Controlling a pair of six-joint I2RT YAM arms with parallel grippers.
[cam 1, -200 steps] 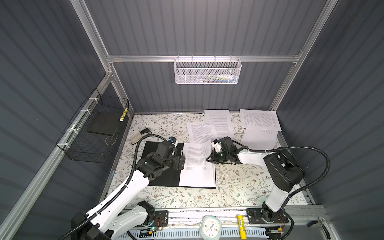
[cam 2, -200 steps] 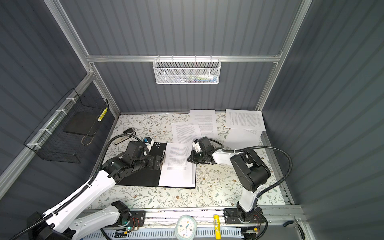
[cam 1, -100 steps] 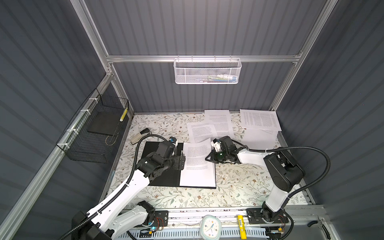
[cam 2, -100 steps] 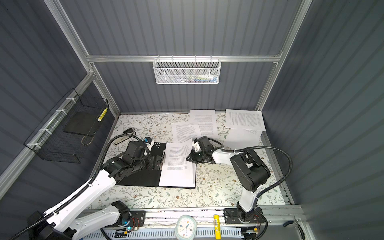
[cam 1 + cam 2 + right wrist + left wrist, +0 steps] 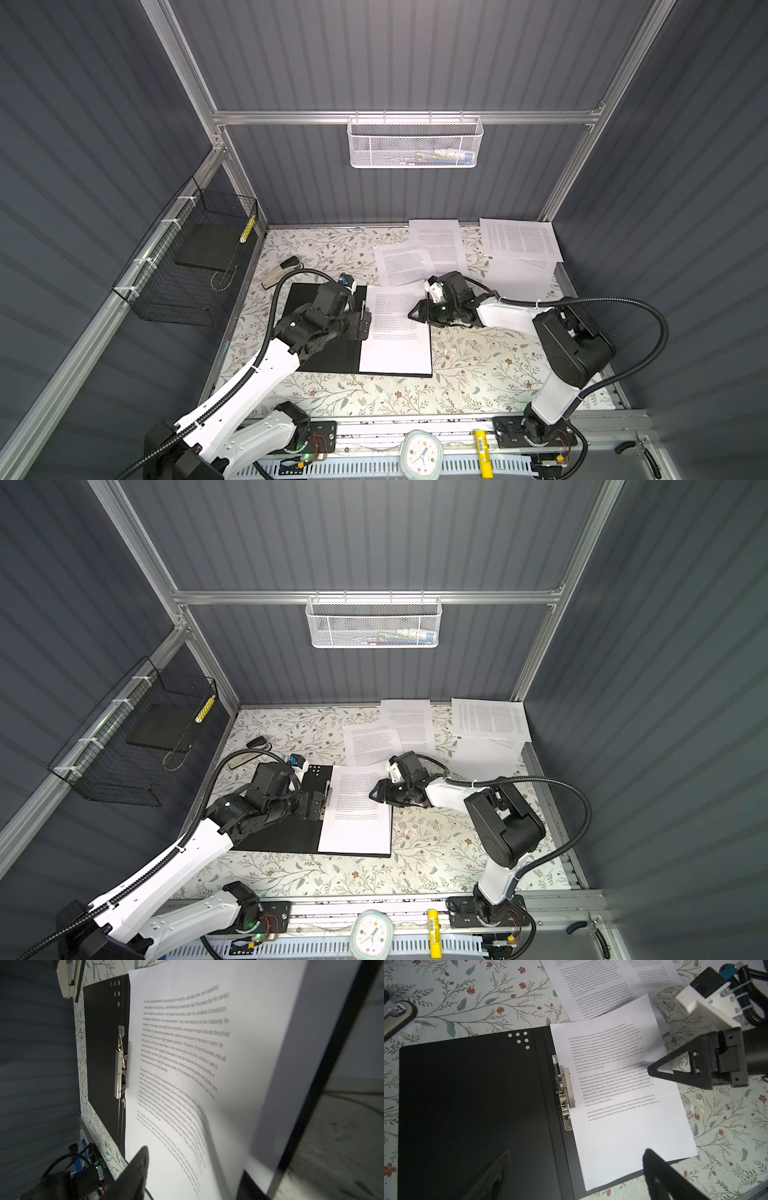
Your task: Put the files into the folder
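Left gripper wide open; right gripper jaws parted, low.

Two overhead, two on wrists.
Both top views looked down from high in front, taking in the whole table. The wrist cameras sat close: the left above the open folder, the right low along its sheet. All four shared that folder.

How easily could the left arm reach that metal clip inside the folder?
Probably easily: the left claw hangs open just above the metal clip, nothing between them. The right claw sits off to one side, over the sheet.
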